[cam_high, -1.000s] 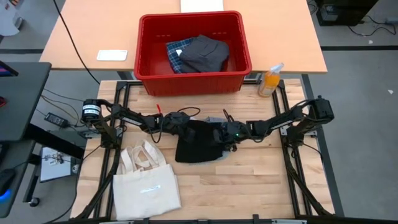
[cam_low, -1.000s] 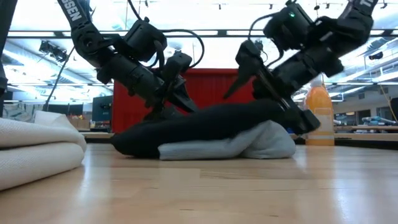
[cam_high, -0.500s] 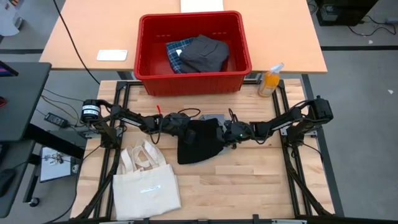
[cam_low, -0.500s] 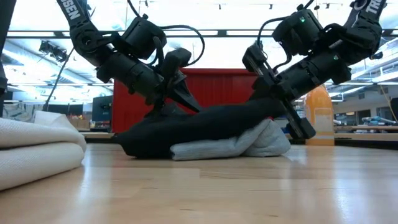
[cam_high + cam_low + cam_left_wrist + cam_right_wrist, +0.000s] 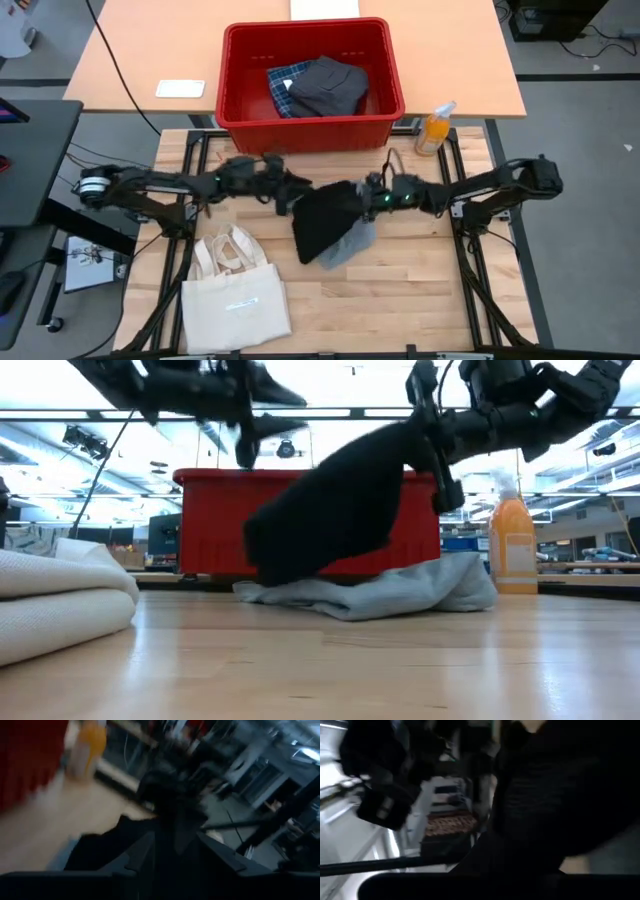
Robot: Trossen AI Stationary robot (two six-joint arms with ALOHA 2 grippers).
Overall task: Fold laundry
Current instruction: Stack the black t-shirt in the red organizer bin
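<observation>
Matt black cloth garment [image 5: 322, 222]; glossy red plastic bin [image 5: 235, 95].

garments on table: 1 – grey piece | garments in right gripper: 1 – black piece [image 5: 325, 220] | garments in bin: 2 – plaid [image 5: 283, 88], charcoal [image 5: 328, 86] | red bin [image 5: 238, 108]: 1 | tote bag [image 5: 235, 297]: 1 | orange bottle [image 5: 435, 129]: 1

It was a robotics lab or workshop: a butcher-block wooden tabletop [image 5: 400, 290] sat on a black metal frame [image 5: 478, 270], loose cables [image 5: 95, 160] trailed across the grey floor, and long ceiling strip lights [image 5: 330, 415] lit workbenches behind.
</observation>
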